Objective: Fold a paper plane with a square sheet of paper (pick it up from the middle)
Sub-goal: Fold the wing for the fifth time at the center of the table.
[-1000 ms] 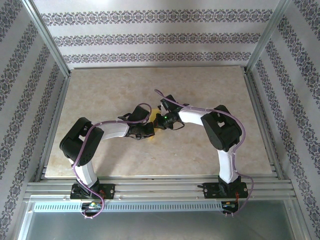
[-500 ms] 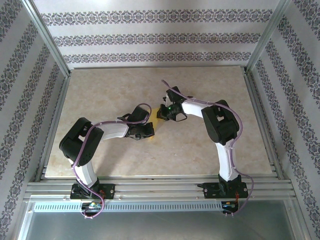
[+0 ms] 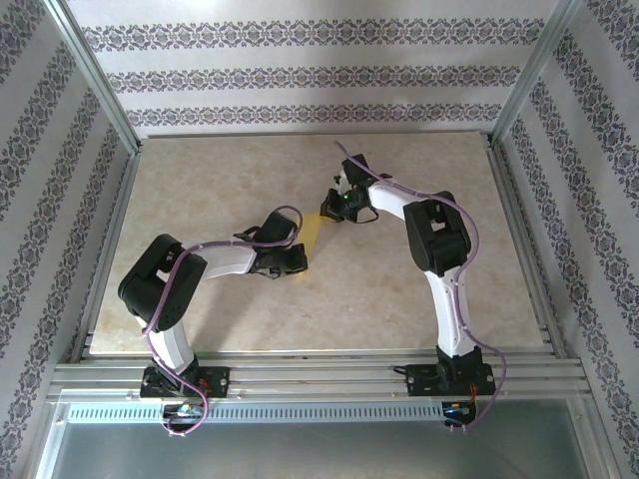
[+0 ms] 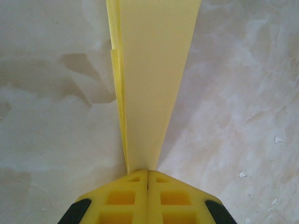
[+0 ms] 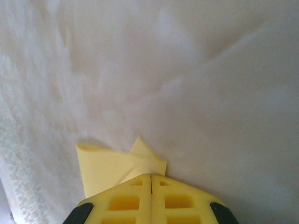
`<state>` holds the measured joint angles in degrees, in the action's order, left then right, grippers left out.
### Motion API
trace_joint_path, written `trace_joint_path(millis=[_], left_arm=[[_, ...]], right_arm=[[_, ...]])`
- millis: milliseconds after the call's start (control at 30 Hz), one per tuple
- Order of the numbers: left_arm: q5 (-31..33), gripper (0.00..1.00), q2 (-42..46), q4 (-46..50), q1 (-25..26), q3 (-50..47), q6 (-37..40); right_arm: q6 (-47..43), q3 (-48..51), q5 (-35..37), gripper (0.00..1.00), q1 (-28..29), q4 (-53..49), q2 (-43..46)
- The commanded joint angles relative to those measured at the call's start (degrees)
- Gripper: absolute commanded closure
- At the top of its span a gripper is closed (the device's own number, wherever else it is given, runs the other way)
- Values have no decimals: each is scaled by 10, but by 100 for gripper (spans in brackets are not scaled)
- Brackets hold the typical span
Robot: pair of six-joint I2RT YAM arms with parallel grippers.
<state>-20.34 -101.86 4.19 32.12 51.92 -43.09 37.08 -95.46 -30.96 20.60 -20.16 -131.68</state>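
Our right gripper (image 3: 332,207) has pulled away toward the far side, while our left gripper (image 3: 298,261) stays put. Only the left is clamped on the paper plane (image 3: 315,232); the right's shut fingers slide along it mid-table. We judge the centre crease is being pressed flat.

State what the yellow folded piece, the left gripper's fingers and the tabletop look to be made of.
The paper plane: thin matte paper; sharp creases, layered edges.
The left gripper's fingers: probably moulded plastic, matte yellow; recessed pockets.
The tabletop: marble-look beige surface, faint sheen; stone or laminate, cannot tell.
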Motion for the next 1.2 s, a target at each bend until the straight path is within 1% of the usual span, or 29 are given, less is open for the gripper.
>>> trace_joint_path(millis=[0, 100, 167, 267, 333, 433, 533, 600, 700, 767, 900, 1000, 1167], left_arm=[[-16, 100, -8, 106, 0, -19, 21], [-22, 100, -2, 117, 0, -15, 36], [-37, 100, 5, 119, 0, -15, 53], [-54, 100, 22, 127, 0, -22, 82], [-65, 100, 33, 128, 0, -25, 99], [-71, 100, 49, 130, 0, -16, 110], [-72, 91, 71, 117, -1, -3, 101], [-67, 85, 86, 101, 0, 1, 88], [-45, 84, 99, 78, -1, 3, 68], [-33, 87, 93, 63, -1, 5, 56], [-45, 94, 58, 28, -1, 10, 27], [-55, 96, 37, 7, -1, 11, 10], [-61, 96, 14, 10, -1, 25, 9]], right_arm=[[-20, -32, 66, 96, -27, 1, -15], [-24, -30, 56, 96, -30, 11, 13], [-27, -1, 47, 95, -29, 29, 51], [-31, 75, 46, 94, -23, 57, 126], [-31, 145, 55, 93, -13, 76, 183], [-14, 226, 58, 93, 7, 99, 236], [16, 286, 56, 93, 38, 122, 267], [32, 308, 54, 93, 61, 136, 273], [55, 320, 42, 93, 88, 162, 260], [64, 317, 32, 93, 98, 173, 242], [83, 306, 13, 94, 108, 198, 204], [83, 296, 8, 94, 113, 201, 184], [82, 282, 11, 94, 113, 186, 159]])
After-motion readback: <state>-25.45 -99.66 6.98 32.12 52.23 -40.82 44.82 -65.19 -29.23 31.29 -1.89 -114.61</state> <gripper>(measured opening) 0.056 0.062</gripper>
